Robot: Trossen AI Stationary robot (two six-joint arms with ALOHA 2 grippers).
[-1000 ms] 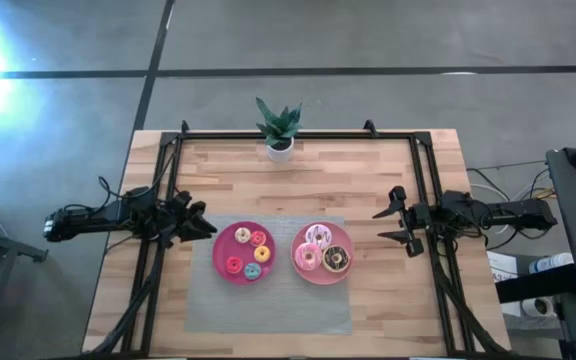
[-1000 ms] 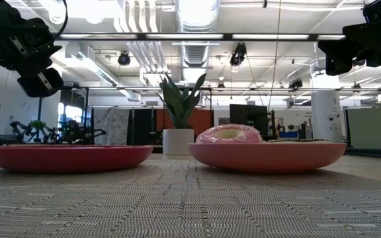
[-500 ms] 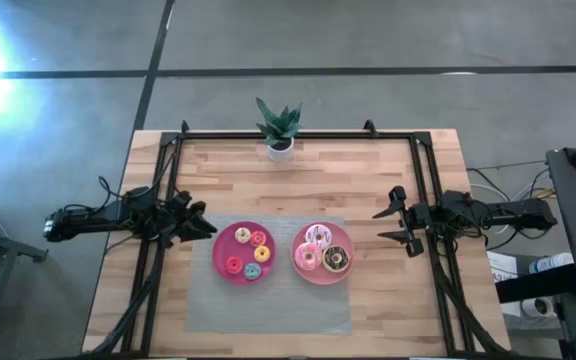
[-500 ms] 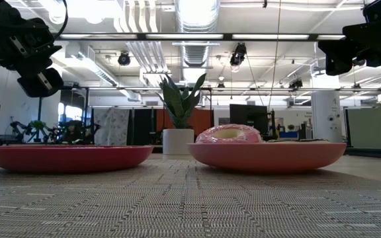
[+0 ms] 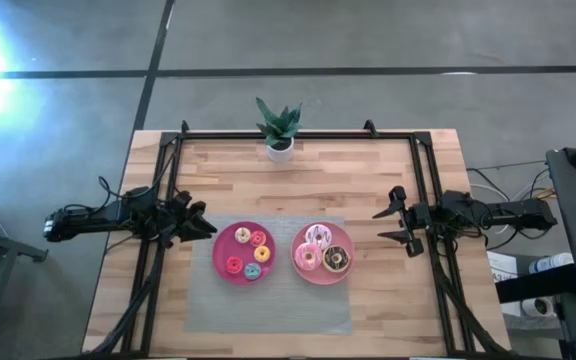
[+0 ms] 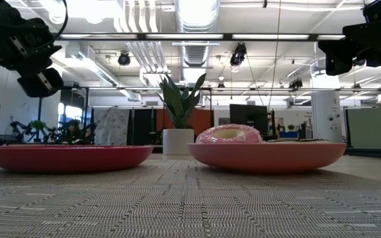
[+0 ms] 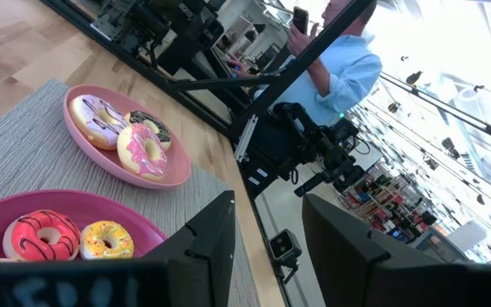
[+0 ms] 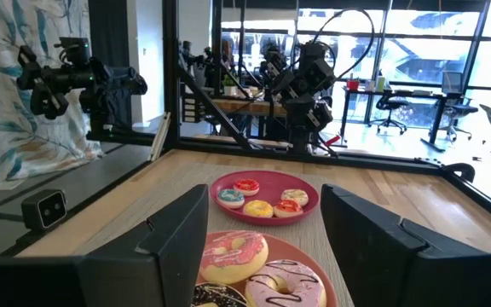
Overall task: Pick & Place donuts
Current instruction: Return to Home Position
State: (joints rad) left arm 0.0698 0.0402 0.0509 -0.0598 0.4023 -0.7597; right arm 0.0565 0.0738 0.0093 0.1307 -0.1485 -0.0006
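Note:
Three larger donuts, pink (image 5: pixel 308 259), pale pink sprinkled (image 5: pixel 317 237) and chocolate brown (image 5: pixel 336 259), lie on the pink plate (image 5: pixel 323 277). Several tinier donuts (image 5: pixel 249 253) in red, yellow, blue and white lie on the red plate (image 5: pixel 224 243) to its left. My left gripper (image 5: pixel 208 224) hovers open just left of the red plate. My right gripper (image 5: pixel 381 226) hovers open right of the pink plate. Both are above table height, and both wrist views show the plates past open fingers: left gripper (image 7: pixel 267 256), right gripper (image 8: pixel 262 247).
Both plates sit on a grey woven mat (image 5: pixel 268 305) near the table's near edge. A potted plant (image 5: pixel 279 128) stands at the far edge. Black frame rails (image 5: pixel 158 200) run along both sides. A person in a light blue shirt (image 7: pixel 339 68) stands beyond the table's right side.

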